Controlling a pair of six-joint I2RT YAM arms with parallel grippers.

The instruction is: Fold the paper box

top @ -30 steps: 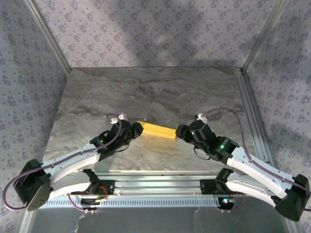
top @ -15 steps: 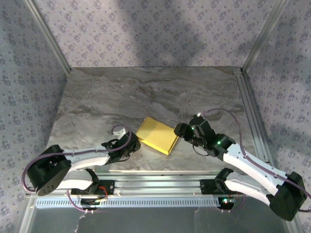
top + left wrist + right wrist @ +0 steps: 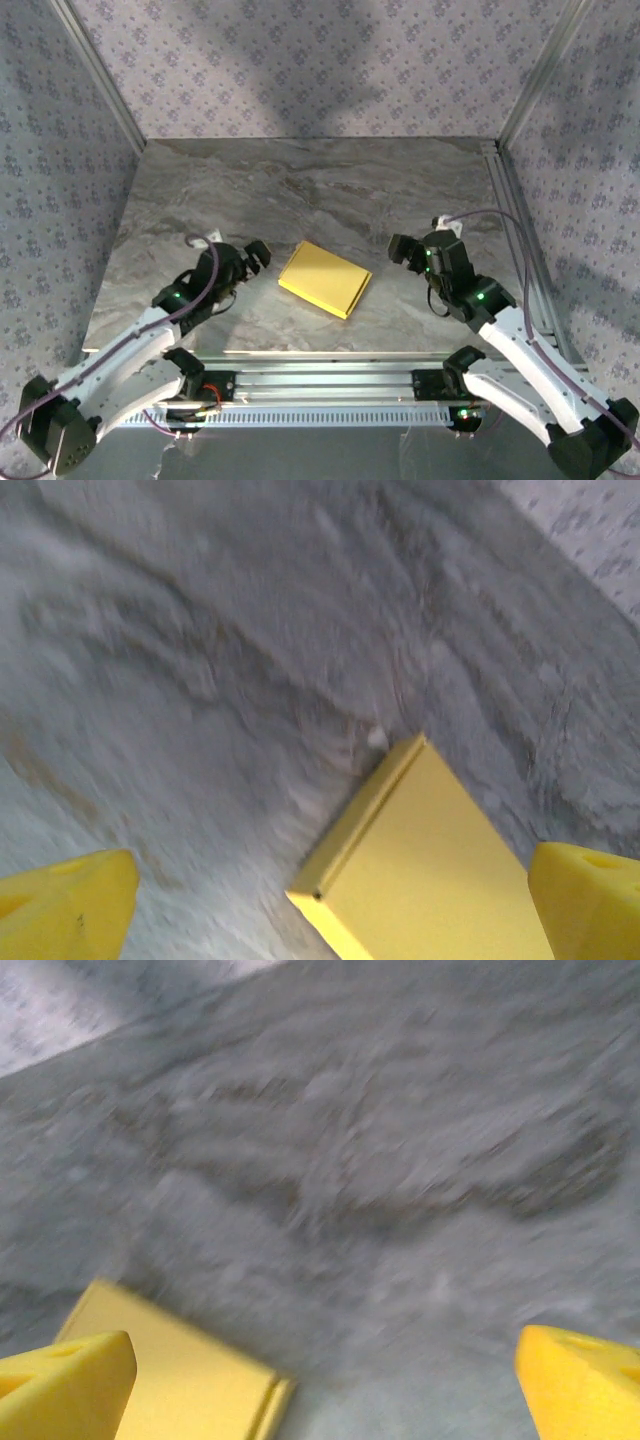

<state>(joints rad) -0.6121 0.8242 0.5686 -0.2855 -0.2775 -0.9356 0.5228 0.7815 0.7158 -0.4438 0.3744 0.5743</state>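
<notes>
Now, starting at the left, the left gripper [image 3: 254, 256] hovers well above the marble table [image 3: 300, 180], just beside the paper box [image 3: 325, 279] but apart from it. In its wrist view the yellow pads [image 3: 65, 905] sit at the far edges of the frame, so the jaws are spread wide with nothing between them.

In the middle, the box lies flat on the table between the two arms, turned at an angle, yellow face up. It looks fully folded into a slim rectangle (a lip runs along one short side in the left wrist view).

We judge it light and thin-walled: stiff enough across its broad face, but easy to dent or spring open if it is pinched hard. The card looks smooth, so it will probably slide on the marble under a nudge. We think the best hold is across a short end or at a corner, with the pads on both faces, rather than pressing down on the middle.

On the right, the right gripper [image 3: 400, 250] is also near the box without touching it, its jaws wide apart and empty.

As a container, the box is closed, so we cannot tell what is inside, if anything.
</notes>
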